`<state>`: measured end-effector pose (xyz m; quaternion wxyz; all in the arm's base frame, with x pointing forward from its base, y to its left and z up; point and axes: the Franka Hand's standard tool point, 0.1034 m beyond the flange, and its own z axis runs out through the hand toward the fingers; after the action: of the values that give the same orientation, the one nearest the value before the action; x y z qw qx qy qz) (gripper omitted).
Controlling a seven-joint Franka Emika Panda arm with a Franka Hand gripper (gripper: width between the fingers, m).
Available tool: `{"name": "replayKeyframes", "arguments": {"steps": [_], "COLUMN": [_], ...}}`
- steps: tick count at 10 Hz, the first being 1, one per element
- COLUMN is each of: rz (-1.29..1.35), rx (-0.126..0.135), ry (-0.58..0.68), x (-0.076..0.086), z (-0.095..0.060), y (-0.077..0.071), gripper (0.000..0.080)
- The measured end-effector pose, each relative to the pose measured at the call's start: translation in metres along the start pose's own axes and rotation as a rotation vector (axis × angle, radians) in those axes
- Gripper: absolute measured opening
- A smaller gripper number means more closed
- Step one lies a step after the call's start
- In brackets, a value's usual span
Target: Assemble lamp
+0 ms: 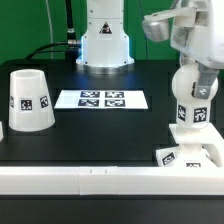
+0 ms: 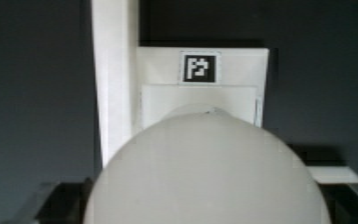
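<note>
I see the gripper (image 1: 196, 88) on the exterior view's right, its fingers closed round the upright bulb post (image 1: 193, 112), directly above the square base (image 1: 190, 150) beside the near white rail (image 1: 90, 180). The shade (image 1: 30, 100) stands well apart, on the left.

Count, exterior view: we log three lamp parts, namely one shade (image 1: 30, 101), one bulb post (image 1: 193, 105) and one base (image 1: 200, 152). One marker board (image 1: 101, 99). One arm with one gripper (image 1: 194, 80). We see three tags on the shade. Wrist view: one tag (image 2: 197, 67).
</note>
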<state>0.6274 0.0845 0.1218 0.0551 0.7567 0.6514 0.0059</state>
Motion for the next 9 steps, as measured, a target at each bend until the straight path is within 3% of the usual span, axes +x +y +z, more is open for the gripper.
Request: {"name": "replayKeyframes", "arguments": {"steps": [3, 9], "rz": [0.344, 0.794], "rx": [0.035, 0.033], "ry": [-0.026, -0.036], "x": [0.0007, 0.0027], "z": [0.0003, 0.0008], "y": [-0.0018, -0.0033], "gripper": [0.0578, 0.0579]}}
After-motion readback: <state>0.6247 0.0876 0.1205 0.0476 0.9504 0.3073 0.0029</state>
